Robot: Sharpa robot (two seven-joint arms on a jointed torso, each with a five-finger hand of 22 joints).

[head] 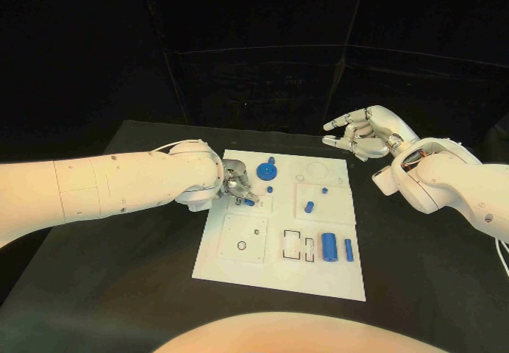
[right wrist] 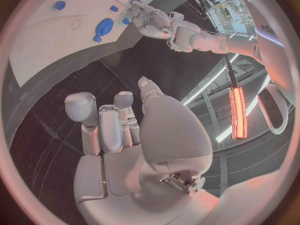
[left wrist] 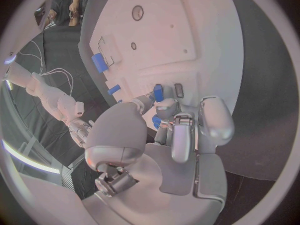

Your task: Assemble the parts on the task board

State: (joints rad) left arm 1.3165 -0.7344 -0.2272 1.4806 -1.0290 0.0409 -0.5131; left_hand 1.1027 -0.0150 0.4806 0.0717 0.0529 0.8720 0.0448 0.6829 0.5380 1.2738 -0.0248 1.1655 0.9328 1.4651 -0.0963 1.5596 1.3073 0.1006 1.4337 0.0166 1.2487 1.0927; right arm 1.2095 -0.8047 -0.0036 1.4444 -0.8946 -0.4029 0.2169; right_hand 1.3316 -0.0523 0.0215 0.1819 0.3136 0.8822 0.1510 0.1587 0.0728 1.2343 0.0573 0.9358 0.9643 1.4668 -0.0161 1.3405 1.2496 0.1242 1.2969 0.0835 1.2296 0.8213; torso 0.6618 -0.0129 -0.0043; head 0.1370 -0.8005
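Black table (head: 127,243), left hand (head: 235,187) fingers pinching small blue part (head: 248,201), right hand (head: 362,132) fingers spread, empty

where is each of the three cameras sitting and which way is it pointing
Head view: on the robot's head, looking down at the board; both arms enter from the sides.
Left wrist view: behind the left hand, facing the board; its fingers pinch a blue part.
Right wrist view: behind the right hand, held open above the table beyond the board's far corner.
Shared: the head and right wrist views both show the left hand at the board and the blue disc.
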